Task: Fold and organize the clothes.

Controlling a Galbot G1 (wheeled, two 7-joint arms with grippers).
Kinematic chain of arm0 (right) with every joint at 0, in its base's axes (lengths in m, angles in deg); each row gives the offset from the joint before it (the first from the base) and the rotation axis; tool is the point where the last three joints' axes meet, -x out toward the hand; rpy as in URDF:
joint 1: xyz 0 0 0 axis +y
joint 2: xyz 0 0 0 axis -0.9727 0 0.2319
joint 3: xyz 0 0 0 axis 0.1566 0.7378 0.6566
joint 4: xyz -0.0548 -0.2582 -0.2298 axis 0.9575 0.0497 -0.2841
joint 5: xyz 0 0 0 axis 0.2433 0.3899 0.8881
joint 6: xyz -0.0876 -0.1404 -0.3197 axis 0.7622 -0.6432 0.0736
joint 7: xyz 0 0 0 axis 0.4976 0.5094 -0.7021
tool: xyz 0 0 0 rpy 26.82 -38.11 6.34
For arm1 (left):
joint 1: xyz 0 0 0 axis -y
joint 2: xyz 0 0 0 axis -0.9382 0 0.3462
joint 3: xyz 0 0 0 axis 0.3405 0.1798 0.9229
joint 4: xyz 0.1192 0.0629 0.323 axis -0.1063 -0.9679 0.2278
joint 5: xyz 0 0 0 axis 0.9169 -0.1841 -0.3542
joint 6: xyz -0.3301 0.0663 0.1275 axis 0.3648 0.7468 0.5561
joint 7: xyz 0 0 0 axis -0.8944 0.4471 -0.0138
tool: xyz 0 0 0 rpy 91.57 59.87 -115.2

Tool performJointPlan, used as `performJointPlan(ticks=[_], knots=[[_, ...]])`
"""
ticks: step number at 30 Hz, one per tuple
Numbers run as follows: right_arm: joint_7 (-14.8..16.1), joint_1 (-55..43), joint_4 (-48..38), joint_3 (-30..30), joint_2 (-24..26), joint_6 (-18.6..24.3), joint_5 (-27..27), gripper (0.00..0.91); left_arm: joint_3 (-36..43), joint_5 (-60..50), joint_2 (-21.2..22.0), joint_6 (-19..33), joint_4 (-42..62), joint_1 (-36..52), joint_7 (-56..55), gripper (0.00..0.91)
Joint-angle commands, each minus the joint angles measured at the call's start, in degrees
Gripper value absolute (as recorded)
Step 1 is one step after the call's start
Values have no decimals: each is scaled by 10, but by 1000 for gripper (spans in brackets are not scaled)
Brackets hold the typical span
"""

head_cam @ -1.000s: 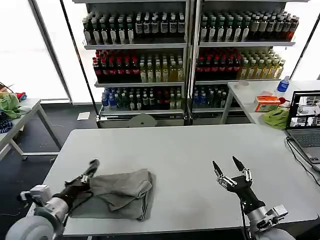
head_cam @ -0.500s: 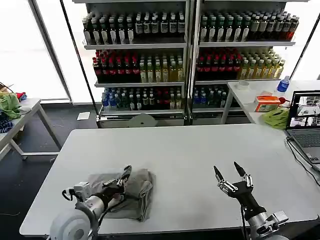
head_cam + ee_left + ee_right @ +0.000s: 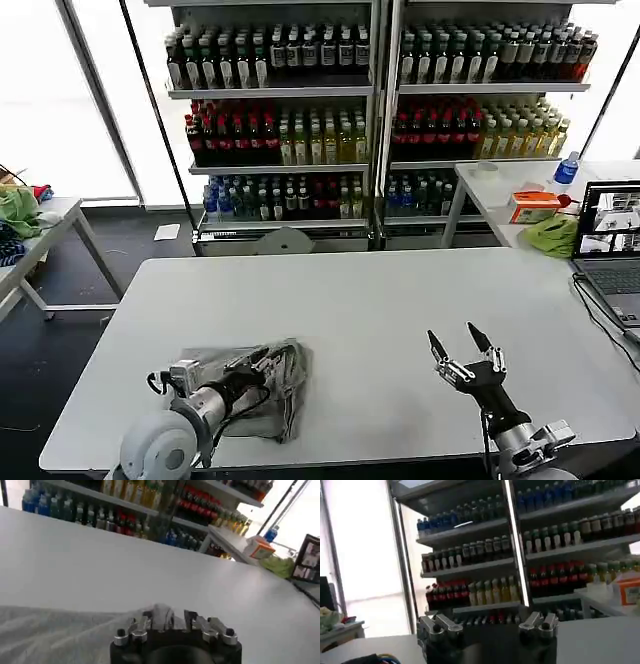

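Note:
A light grey shirt (image 3: pixel 258 415) lies crumpled near the front left of the white table (image 3: pixel 380 300). Its print and collar are hidden in the folds. My left gripper (image 3: pixel 280 358) lies low across the shirt, pointing right. In the left wrist view the shirt (image 3: pixel 50 635) spreads below the left gripper (image 3: pixel 165 615), and a raised fold of it stands between the open jaws. My right gripper (image 3: pixel 458 345) hovers over bare table at the front right, open, fingers pointing up and holding nothing. In the right wrist view the right gripper (image 3: pixel 487 625) faces the bottle shelves.
A laptop (image 3: pixel 612 240) with a cable sits at the table's right edge. Behind it a second table holds a yellow-green cloth (image 3: pixel 550 235) and an orange box (image 3: pixel 533 206). Bottle shelves (image 3: pixel 380 110) fill the back. A side table with green cloths (image 3: pixel 20 210) stands far left.
My left gripper swept right from the shirt's left edge across it, drawing cloth along. The shirt is about as wide as before. The right gripper has sunk slightly and stays open.

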Motion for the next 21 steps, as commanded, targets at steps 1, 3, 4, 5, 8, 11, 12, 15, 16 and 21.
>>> performJointPlan(ticks=[1,3,4,5,8,11,12,15,16,21], knots=[[-1,-7,-6,7,2,1,0,907,-150,-63,-20,0,-103,-84,124,907],[-1,-13,-11,13,5,2,-1,907,-212,-129,-16,1,-91,-120,166,907],[-1,-15,-14,15,5,3,0,907,-223,-153,-11,2,-86,-131,176,907],[-1,-18,-17,19,8,4,0,907,-245,-183,-6,4,-73,-149,187,907],[-1,-27,-25,26,11,6,-1,907,-274,-233,9,35,-40,-192,207,907],[0,-33,-32,28,16,7,-4,907,-277,-244,28,62,0,-216,208,907],[0,-33,-34,28,17,8,-4,907,-276,-245,34,68,8,-219,208,907],[0,-32,-48,28,25,14,-4,907,-274,-248,40,76,47,-211,206,907],[1,-32,-49,28,27,15,-4,907,-272,-245,41,76,57,-208,205,907],[2,-28,-54,24,24,20,1,907,-257,-217,42,71,90,-190,197,907]])
